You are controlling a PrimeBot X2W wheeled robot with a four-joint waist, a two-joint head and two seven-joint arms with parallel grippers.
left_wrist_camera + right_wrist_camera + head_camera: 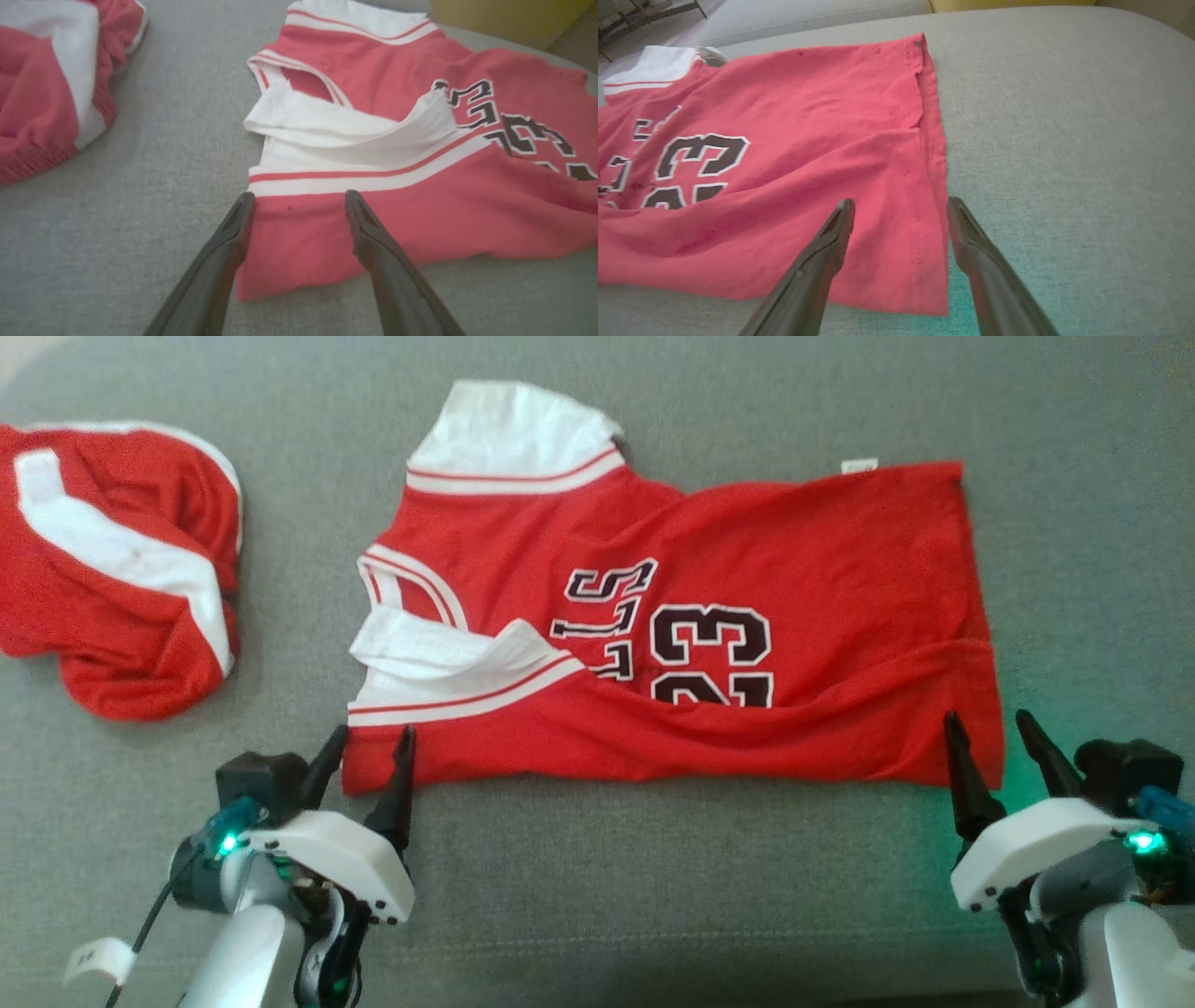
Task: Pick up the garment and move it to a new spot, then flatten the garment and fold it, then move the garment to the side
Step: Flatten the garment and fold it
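Note:
The garment [747, 569], a red jersey with white trim and a black 23, lies spread sideways on the grey cushion [653, 896], its near long edge folded over. My left gripper [373, 742] is open, its fingers straddling the near left corner of the garment [299, 242] by the white armhole trim. At the near right corner my right gripper [985, 728] also stands open, with the hem corner of the garment [901, 252] between its fingers. Neither gripper has closed on the cloth.
A second red and white garment [112, 569] lies crumpled at the far left [42, 88]. Grey cushion stretches in front of the jersey and to its right [1064, 140]. A yellow surface [504, 18] shows beyond the cushion's far edge.

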